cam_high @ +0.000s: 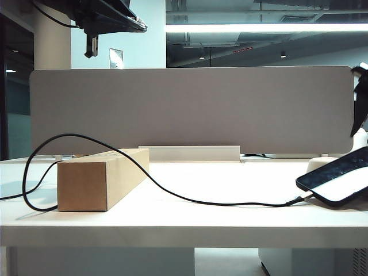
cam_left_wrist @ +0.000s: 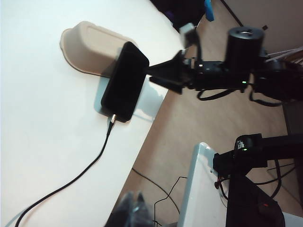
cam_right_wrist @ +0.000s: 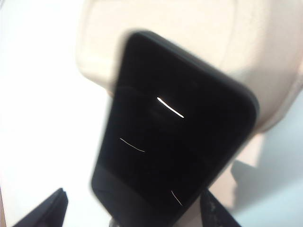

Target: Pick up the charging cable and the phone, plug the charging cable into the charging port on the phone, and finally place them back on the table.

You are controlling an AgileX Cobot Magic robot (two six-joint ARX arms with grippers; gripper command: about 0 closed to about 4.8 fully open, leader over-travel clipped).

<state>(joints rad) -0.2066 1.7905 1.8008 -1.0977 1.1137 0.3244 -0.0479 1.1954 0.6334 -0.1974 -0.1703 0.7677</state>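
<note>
- An open-plan office: a grey fabric divider panel (cam_high: 190, 109) stands along the back edge of a wide white table (cam_high: 184, 227).
- Beyond it, upper right of the exterior view, a long ceiling strip light (cam_high: 264, 27) and exposed dark ceiling services.

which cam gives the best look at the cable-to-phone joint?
Left wrist view: the plug meets the phone at its short edge, unobstructed, with the cable trailing away. Exterior view shows the joint small and side-on at the phone's low end. Right wrist view, blurred, shows mostly screen; the joint is cut off.
</note>
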